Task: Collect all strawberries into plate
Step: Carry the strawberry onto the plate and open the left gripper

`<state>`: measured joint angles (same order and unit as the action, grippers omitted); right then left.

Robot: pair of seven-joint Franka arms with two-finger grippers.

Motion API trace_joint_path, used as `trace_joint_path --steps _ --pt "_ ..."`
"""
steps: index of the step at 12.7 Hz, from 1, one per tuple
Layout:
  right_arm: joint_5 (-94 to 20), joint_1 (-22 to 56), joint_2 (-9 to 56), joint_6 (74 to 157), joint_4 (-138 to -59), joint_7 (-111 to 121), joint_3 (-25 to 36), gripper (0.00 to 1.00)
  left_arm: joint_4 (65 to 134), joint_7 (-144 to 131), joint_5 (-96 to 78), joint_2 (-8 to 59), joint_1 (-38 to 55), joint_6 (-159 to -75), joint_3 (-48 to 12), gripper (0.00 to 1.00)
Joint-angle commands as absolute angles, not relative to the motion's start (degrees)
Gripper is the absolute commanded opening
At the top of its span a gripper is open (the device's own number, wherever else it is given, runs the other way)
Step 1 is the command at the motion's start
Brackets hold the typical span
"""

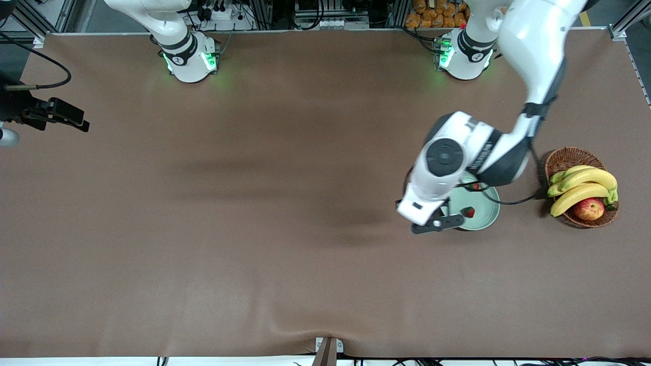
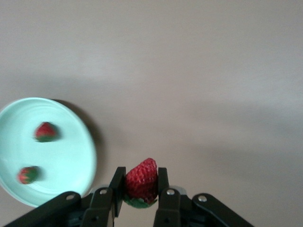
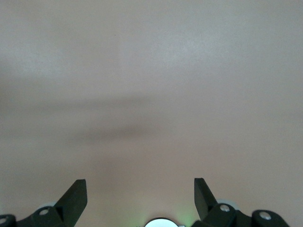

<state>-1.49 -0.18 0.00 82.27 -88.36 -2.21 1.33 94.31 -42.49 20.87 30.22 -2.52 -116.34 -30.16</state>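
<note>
Strawberry (image 2: pixel 140 179) between left fingers (image 2: pixel 117 185)

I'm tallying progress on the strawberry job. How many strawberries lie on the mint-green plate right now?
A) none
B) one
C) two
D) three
C: the left wrist view shows two strawberries lying on the plate, while the third strawberry is clamped in the left pincer, beside the plate's rim and not yet on it.

white arms (image 1: pixel 529 46), black grippers, green-lit bases
</note>
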Motion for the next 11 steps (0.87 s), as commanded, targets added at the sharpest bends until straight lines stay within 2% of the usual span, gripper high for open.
trace_joint_path --steps 1,4,6,7,8,10,11 --pt "-1.0 -1.0 -0.2 82.1 -87.8 -3.2 0.7 1.00 103.0 -33.2 20.3 27.5 -18.2 -117.9 -39.2 0.00" --pt "-1.1 -1.0 -0.1 82.4 -87.8 -3.2 0.7 1.00 108.4 -28.5 20.9 27.5 -23.8 -121.5 -40.9 0.00" --pt "-1.1 -0.9 -0.1 82.4 -87.8 -3.2 0.7 1.00 113.5 -28.0 22.9 28.5 -25.9 -129.7 -40.8 0.00" --pt "-1.1 -0.9 -0.1 82.4 -87.8 -3.2 0.6 1.00 115.3 -27.9 24.9 29.7 -27.1 -133.2 -40.7 0.04" --pt "-1.1 -0.8 -0.1 82.4 -87.9 -3.2 0.6 1.00 116.3 -27.9 25.9 30.9 -28.3 -135.7 -40.7 0.13" --pt "-1.1 -0.7 0.1 82.4 -87.9 -3.2 0.6 1.00 116.6 -28.0 26.7 31.2 -28.5 -136.1 -40.7 0.39" --pt "-1.1 -0.5 0.1 82.4 -87.9 -3.2 0.5 1.00 116.6 -28.6 26.6 30.9 -28.5 -136.0 -40.7 0.71"
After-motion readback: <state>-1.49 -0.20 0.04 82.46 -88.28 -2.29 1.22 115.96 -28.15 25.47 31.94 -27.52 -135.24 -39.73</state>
